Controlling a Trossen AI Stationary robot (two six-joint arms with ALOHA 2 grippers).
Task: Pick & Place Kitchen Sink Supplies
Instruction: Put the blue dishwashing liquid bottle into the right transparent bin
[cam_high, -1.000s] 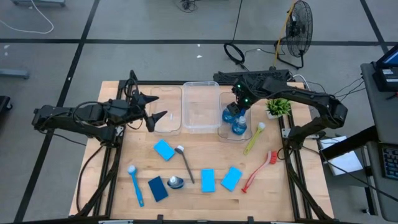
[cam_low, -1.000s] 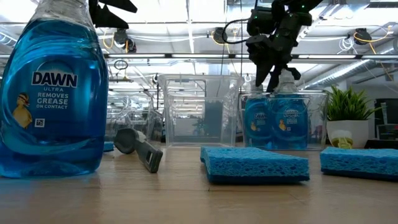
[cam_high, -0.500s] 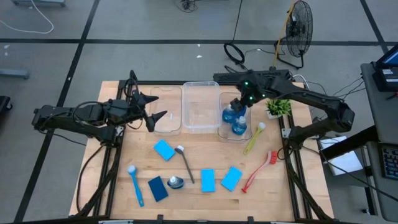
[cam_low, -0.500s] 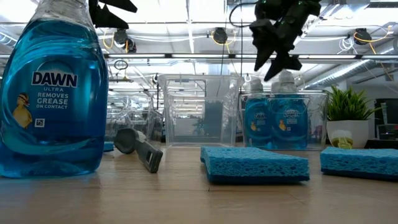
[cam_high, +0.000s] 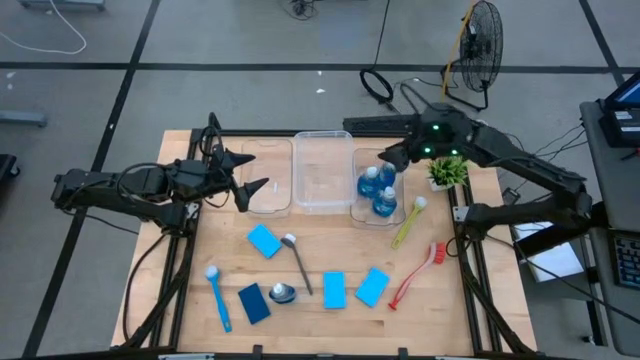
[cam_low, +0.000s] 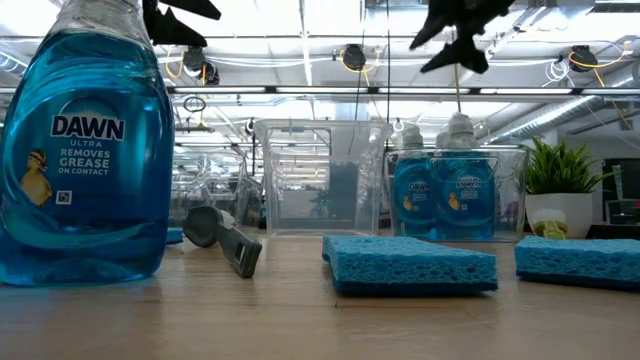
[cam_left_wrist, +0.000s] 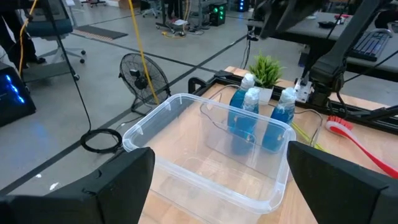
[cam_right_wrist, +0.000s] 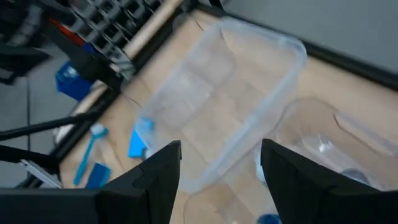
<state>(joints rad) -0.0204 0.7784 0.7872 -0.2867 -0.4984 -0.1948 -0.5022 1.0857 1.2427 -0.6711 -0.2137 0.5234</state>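
Between picks. Bottle-sorting step mostly done, judging by the layout.

Right gripper (cam_high: 390, 158): jaws apart, holding nothing, high over the far end of the right bin (cam_high: 362, 212). Inside that bin: blue bottles (cam_high: 376, 192) upright and close together, two plain from above, seemingly three in the left wrist view.

Left gripper (cam_high: 256, 175): wide open, empty, parked over the left bin (cam_high: 272, 205). Middle bin (cam_high: 322, 205) with nothing visible inside.

Left on the table: one last bottle (cam_high: 282, 293) standing near the front edge, between the dark sponge (cam_high: 254, 303) and a lighter sponge (cam_high: 334, 289). Two more sponges, one further right (cam_high: 372, 286), one nearer the bins (cam_high: 264, 240). Brushes lying flat: blue (cam_high: 217, 297), grey (cam_high: 297, 262), yellow-green (cam_high: 408, 222), red (cam_high: 418, 272).

Likely next: fetch that last bottle and set it in with the rest. Calls for a long reach toward the front of the table, a descent straight over the cap, and a close on the neck or upper body with the bottle kept upright. Watch the grey brush handle and the dark sponge just beside it. Cannot tell which arm is meant to go; the bottle is nearer the left one.
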